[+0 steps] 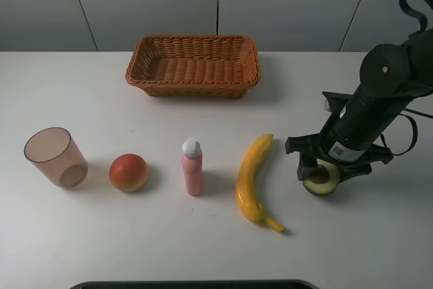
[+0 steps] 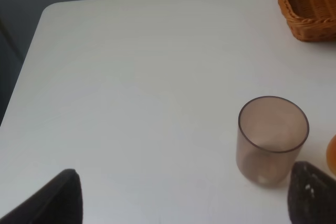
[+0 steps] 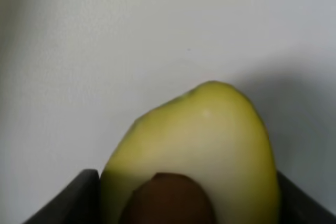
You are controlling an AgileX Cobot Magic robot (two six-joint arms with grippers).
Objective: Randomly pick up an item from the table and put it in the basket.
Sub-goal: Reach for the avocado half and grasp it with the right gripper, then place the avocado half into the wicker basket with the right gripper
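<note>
The halved avocado [image 1: 321,179] lies on the white table [image 1: 379,235] at the right, flesh and brown pit facing up. My right gripper [image 1: 325,170] is down over it. In the right wrist view the avocado [image 3: 199,145] fills the space between the two dark fingers [image 3: 79,198], which press against both of its sides. The brown wicker basket [image 1: 193,65] stands at the back centre, with nothing in it. My left gripper [image 2: 186,203] is open and empty over the table's left side, near the cup. It does not show in the exterior view.
In a row from the left stand a translucent brownish cup [image 1: 55,157], a round red-orange fruit [image 1: 128,172], a pink bottle with a white cap [image 1: 192,166] and a yellow banana [image 1: 254,177]. The cup [image 2: 271,140] and a basket corner [image 2: 307,3] show in the left wrist view.
</note>
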